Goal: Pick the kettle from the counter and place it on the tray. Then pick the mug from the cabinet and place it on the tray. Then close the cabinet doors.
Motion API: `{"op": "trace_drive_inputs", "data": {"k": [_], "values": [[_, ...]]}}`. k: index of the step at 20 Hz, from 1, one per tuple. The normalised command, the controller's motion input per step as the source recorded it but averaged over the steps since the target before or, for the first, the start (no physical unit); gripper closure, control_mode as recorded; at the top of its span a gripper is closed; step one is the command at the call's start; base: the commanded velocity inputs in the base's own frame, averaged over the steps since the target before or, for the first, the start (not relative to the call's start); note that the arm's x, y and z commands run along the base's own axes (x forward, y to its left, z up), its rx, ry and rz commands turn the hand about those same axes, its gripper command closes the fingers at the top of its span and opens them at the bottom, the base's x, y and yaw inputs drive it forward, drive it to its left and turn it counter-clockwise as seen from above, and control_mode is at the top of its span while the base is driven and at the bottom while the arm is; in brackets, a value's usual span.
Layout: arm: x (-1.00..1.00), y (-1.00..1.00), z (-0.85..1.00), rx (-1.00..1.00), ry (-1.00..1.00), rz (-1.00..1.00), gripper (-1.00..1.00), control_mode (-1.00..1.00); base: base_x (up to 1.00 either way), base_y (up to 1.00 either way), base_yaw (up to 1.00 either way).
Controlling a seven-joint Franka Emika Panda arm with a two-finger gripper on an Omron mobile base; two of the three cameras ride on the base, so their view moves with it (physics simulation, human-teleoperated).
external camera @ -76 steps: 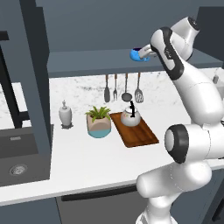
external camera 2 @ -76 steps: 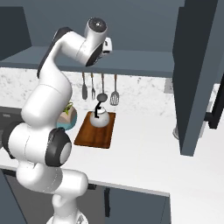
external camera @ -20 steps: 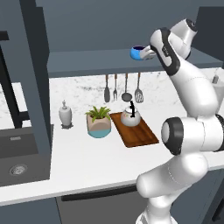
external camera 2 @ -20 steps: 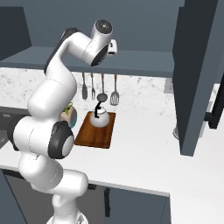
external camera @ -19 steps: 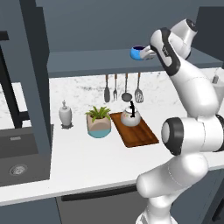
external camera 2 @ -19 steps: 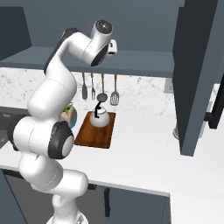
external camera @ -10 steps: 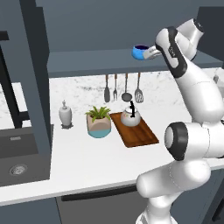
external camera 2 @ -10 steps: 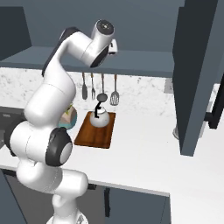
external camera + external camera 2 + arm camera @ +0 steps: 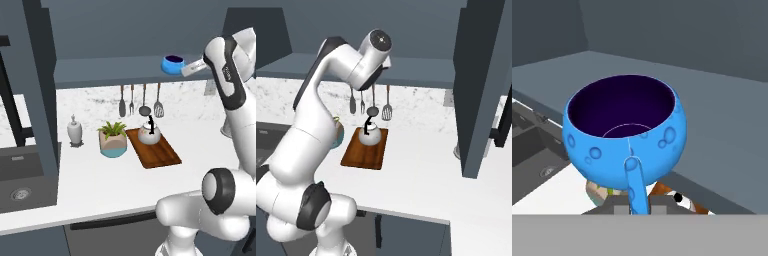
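The bright blue mug (image 9: 173, 64) hangs at the front edge of the cabinet (image 9: 115, 30) shelf, with my gripper (image 9: 192, 68) shut on its handle from the right. In the hand view the mug (image 9: 627, 130) faces me with its dark inside showing. Its handle (image 9: 634, 182) runs down between my fingertips (image 9: 619, 206). The white kettle (image 9: 149, 132) stands upright on the back end of the brown tray (image 9: 159, 152) on the white counter (image 9: 100, 180), well below the mug. From the right base view the kettle (image 9: 370, 135) and tray (image 9: 363, 152) show under my raised hand.
Open cabinet doors stand at the left (image 9: 42, 85) and the right (image 9: 478, 85) of the shelf. A plant pot (image 9: 113, 141) and a white dispenser (image 9: 75, 131) sit left of the tray. Utensils (image 9: 140, 100) hang on the back wall. The dark sink (image 9: 20, 182) lies far left.
My gripper has drawn the mug to the right and a little down along the shelf front. Kettle, tray and doors have not moved.
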Motion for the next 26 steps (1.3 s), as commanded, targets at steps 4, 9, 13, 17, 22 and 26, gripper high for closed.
{"op": "trace_drive_inputs", "data": {"k": [4,9,13,17,22,26], "values": [[-1.0,0.0,-0.04,0.0,0.0,0.09,1.0,-1.0,0.0,0.0,0.0],[-1.0,0.03,-0.32,-0.02,0.0,0.0,1.0,-1.0,0.0,0.0,0.0],[-1.0,0.06,-0.52,-0.01,0.07,0.03,1.0,-1.0,0.0,0.0,0.0],[-0.77,0.27,-0.88,-0.03,0.46,0.01,1.0,-1.0,0.0,0.0,0.0],[-0.17,0.26,-0.99,-0.03,0.47,0.04,1.0,-1.0,0.0,0.0,0.0],[0.26,0.11,-0.96,0.07,0.35,0.0,1.0,-1.0,0.0,0.0,0.0]]}}
